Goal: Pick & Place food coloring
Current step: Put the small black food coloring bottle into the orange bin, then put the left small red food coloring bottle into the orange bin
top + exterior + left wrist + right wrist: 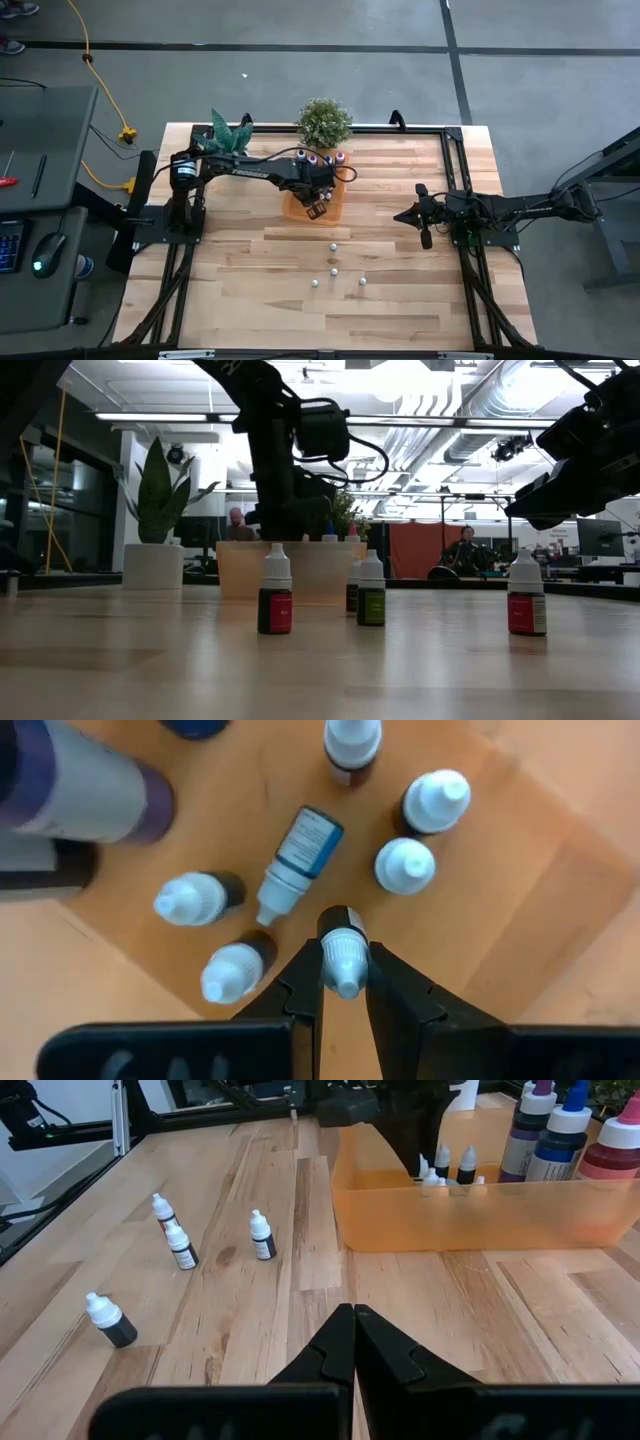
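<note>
Your light wooden plank tabletop (250, 300) carries a translucent orange rectangular tray (296, 209) toward the back, beside two potted green plants (324, 122). Nearer the front, four tiny white-capped food coloring bottles (333, 270) stand upright on the bare wood, loosely grouped and apart from the tray.

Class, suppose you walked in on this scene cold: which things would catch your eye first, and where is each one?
First, the left gripper over the orange tray at the table's far middle, shut on a small white-capped bottle among several others, one lying flat. Next, four loose bottles standing on the bare wood nearer the front. The right gripper waits, shut, at the table's right side.
</note>
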Controlling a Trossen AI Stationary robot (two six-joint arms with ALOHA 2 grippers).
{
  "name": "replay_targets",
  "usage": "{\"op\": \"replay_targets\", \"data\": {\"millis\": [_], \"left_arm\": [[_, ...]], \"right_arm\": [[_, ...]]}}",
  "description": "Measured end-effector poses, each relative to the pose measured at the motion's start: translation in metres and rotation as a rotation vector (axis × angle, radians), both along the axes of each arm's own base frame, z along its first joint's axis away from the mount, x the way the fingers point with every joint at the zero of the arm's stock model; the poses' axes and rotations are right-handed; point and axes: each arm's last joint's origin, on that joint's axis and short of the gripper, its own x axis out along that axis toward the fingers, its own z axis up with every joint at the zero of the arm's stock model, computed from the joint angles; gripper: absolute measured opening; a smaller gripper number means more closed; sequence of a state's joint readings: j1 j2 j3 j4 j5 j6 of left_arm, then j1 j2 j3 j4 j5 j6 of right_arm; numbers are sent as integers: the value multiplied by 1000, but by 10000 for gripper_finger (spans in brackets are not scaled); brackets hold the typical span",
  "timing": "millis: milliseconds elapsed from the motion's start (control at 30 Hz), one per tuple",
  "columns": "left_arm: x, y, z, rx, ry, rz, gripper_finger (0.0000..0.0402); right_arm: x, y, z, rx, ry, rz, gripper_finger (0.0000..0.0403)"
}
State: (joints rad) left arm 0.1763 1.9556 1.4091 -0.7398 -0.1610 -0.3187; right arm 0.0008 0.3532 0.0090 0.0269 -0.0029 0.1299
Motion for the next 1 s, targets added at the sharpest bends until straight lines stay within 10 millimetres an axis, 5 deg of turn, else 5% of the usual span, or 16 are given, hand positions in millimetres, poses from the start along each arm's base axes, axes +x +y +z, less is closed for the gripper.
{"op": "replay_targets", "data": {"millis": [1000], "left_arm": [[3, 2, 9, 46, 23, -51, 162]], "right_arm": [[0, 0, 0, 0, 1, 0, 0]]}}
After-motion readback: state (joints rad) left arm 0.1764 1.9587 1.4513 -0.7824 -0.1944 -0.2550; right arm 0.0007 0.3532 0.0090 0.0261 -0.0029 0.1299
